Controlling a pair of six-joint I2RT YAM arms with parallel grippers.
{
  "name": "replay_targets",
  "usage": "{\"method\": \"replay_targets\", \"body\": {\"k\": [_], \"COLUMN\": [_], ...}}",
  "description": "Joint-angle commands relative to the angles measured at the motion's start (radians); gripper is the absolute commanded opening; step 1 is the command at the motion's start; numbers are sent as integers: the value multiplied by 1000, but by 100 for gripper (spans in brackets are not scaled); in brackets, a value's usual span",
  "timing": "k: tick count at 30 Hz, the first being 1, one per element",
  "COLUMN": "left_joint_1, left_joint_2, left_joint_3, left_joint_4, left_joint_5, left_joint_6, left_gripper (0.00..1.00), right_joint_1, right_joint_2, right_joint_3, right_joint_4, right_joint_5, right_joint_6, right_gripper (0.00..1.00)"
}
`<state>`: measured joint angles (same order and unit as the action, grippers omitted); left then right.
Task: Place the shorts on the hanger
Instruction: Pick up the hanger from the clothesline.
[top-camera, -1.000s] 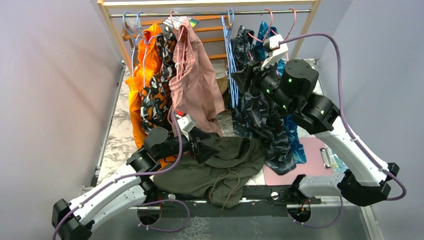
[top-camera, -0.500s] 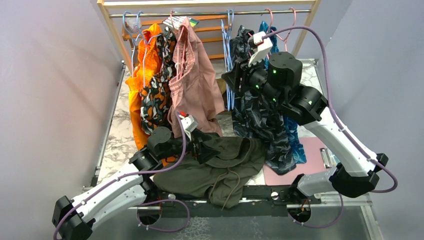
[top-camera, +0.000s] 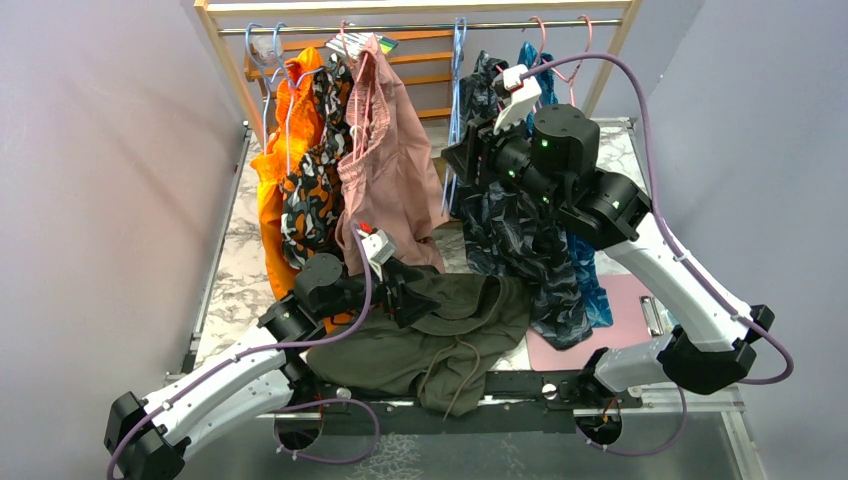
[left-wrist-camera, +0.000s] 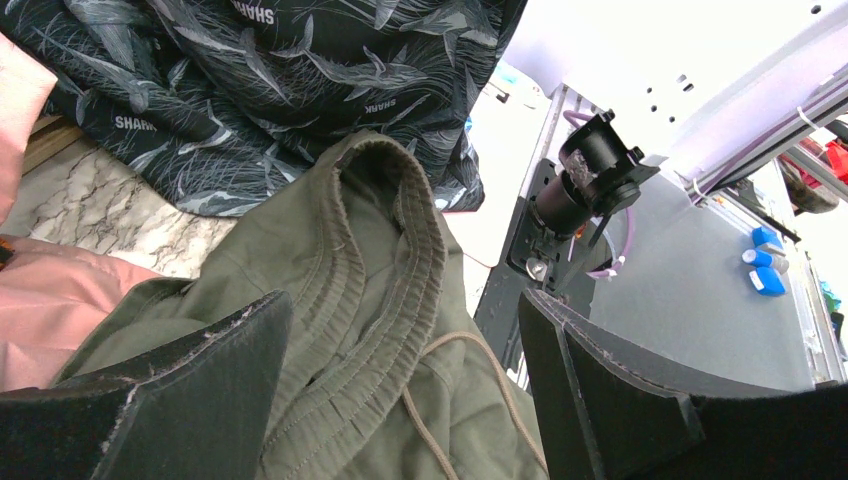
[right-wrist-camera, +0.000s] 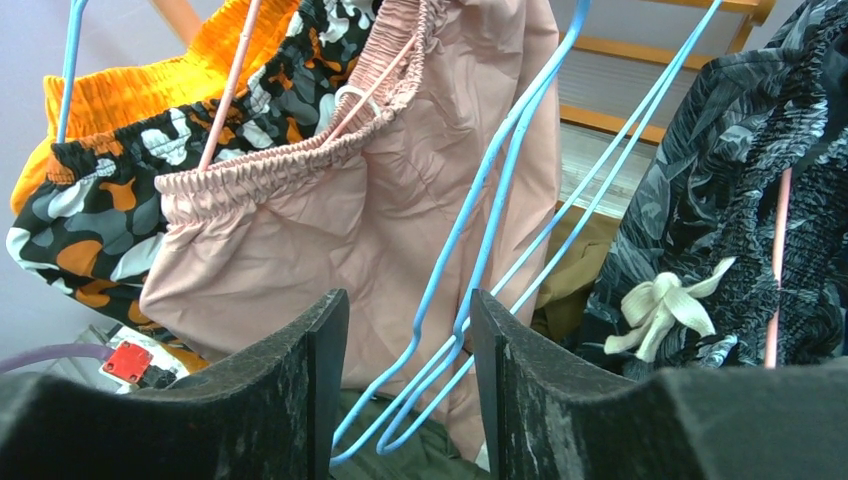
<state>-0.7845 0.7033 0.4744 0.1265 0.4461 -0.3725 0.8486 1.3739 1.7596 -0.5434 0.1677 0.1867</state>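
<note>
**Desk:** How far along are you?

**Me:** Early. The dark olive-green cloth shorts (top-camera: 430, 340) lie crumpled on the near edge of the marble-patterned table (top-camera: 235, 280), with one side spilling over the front rail of the rig. They are not on any hanger.

**Desk:** And the hanger?

**Me:** The thin light-blue wire hanger (top-camera: 455, 100) hangs by its hook from the metal rod (top-camera: 420, 28) of the wooden rack. It sits between the dusty-pink shorts (top-camera: 395, 170) and the dark grey leaf-print shorts (top-camera: 520, 240). At least one more blue hanger hangs right against it, so I can't say for sure which wire belongs to which.

**Desk:** What is the right gripper doing?

**Me:** I have the right gripper (top-camera: 458, 160) raised to the rack. In its wrist view the blue wires (right-wrist-camera: 490, 210) run down through the gap between the fingers. The jaws stand about half apart, with daylight on both sides of the wires, so nothing is pinched.

**Desk:** Left side?

**Me:** The left gripper (left-wrist-camera: 405, 310) is spread wide and low over the ribbed waistband of the olive shorts (left-wrist-camera: 370, 300), straddling it. It holds nothing. I can't tell whether the fingers touch the cloth.

**Desk:** So what's left?

**Me:** As I judge it, everything. I must close on one hanger, lift it off the rod, pick up the shorts and get them onto the wire. Separating the hangers looks like the fiddly part.
</note>
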Motion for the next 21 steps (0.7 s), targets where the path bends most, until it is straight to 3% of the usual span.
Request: {"method": "replay_targets", "body": {"k": [1, 13, 21], "left_joint_1": [7, 7, 7], "left_joint_2": [-7, -3, -5], "left_joint_3": [-7, -6, -7], "left_joint_4": [20, 18, 16], "left_joint_5": [16, 16, 12], "left_joint_6": [15, 14, 12], "left_gripper": [85, 85, 85], "right_joint_1": [-4, -3, -3], "right_joint_2": [-24, 40, 71], "right_joint_3": [-2, 41, 38], "right_joint_4": [39, 47, 26], "right_joint_5": [-53, -242, -120], "right_joint_6": [17, 92, 98], "right_gripper": [53, 56, 56]}}
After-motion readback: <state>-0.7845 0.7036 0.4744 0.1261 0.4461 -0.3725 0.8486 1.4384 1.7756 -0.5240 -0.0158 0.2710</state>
